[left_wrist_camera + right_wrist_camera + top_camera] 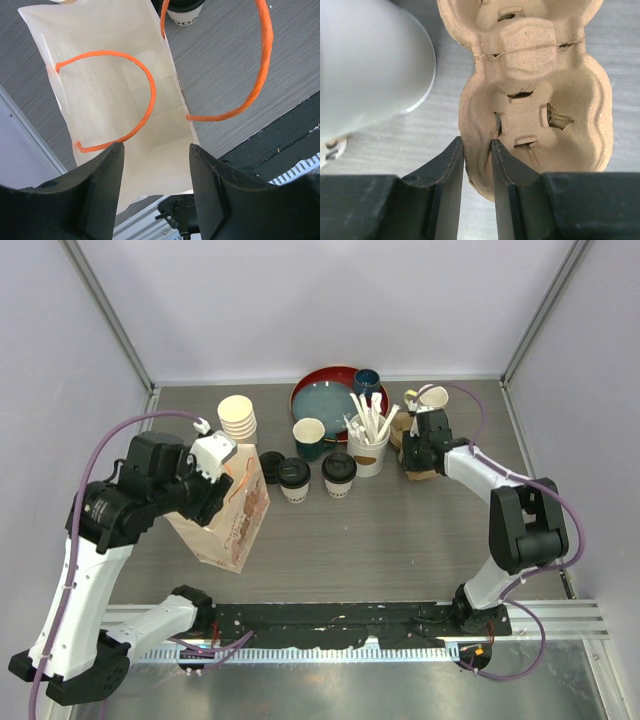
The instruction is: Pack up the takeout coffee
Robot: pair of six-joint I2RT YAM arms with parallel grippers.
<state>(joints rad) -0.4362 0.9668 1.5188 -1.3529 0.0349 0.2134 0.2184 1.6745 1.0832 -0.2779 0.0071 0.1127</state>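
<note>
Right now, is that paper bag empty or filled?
Empty: looking down its open mouth, the bag shows only its bare folded bottom.

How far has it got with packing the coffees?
Nothing packed yet: the brown paper bag with orange handles is open, empty inside. In hand: the right hand pinches the rim of the tan moulded-pulp cup carrier; the left hand is open over the bag's mouth. Left: the two cream paper cups with black lids sit outside both, unpacked.
</note>
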